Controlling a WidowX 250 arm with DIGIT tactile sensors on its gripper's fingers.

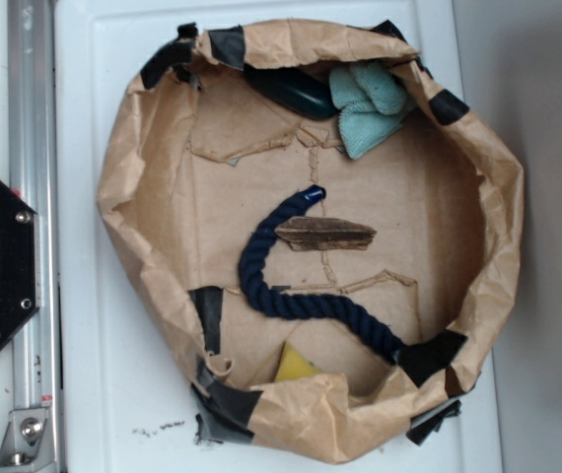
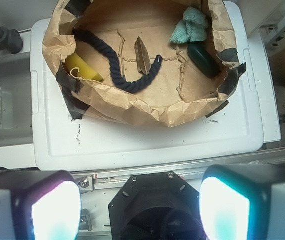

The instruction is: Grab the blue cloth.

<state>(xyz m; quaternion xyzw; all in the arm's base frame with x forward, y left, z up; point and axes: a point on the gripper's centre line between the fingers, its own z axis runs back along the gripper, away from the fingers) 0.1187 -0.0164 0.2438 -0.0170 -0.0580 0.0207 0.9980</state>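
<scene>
Blue cloth (image 1: pixel 368 104) bunched at 1 o'clock inside paper bin (image 1: pixel 503 212), touching dark green object (image 1: pixel 299 94). Yellow sponge (image 1: pixel 295 365) half hidden behind bin wall, 6 o'clock. Gripper (image 2: pixel 140 210) released, fingers spread, well clear.

paper bin (image 1: pixel 123 187) | navy rope (image 1: pixel 261 286) | wood piece (image 1: pixel 325 234) | yellow sponge (image 1: pixel 296 365) | dark green object (image 1: pixel 296 94)

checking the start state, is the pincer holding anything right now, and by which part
Nothing is held. The pincer is open and empty, far from the blue cloth, which lies untouched in the paper bin.
</scene>
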